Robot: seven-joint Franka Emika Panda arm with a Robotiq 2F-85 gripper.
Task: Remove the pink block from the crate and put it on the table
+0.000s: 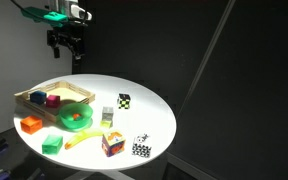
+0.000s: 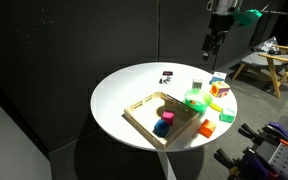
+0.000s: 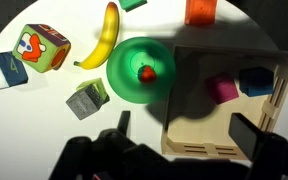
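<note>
The pink block (image 3: 222,88) lies inside the light-wood crate (image 3: 214,142), next to a blue block (image 3: 256,80). It also shows in both exterior views (image 1: 36,98) (image 2: 161,128), in the crate (image 1: 81,95) (image 2: 142,112) on the round white table (image 1: 149,115) (image 2: 119,95). My gripper (image 3: 184,130) is open and empty. It hangs high above the table in both exterior views (image 1: 66,48) (image 2: 212,46). In the wrist view its two fingers straddle the crate's near edge, far above it.
A green bowl (image 3: 134,62) holding a small red thing stands beside the crate. A banana (image 3: 102,35), a multicoloured cube (image 3: 44,47), a grey cube (image 3: 86,100), an orange block (image 3: 200,10) and a green block (image 3: 134,4) lie around it.
</note>
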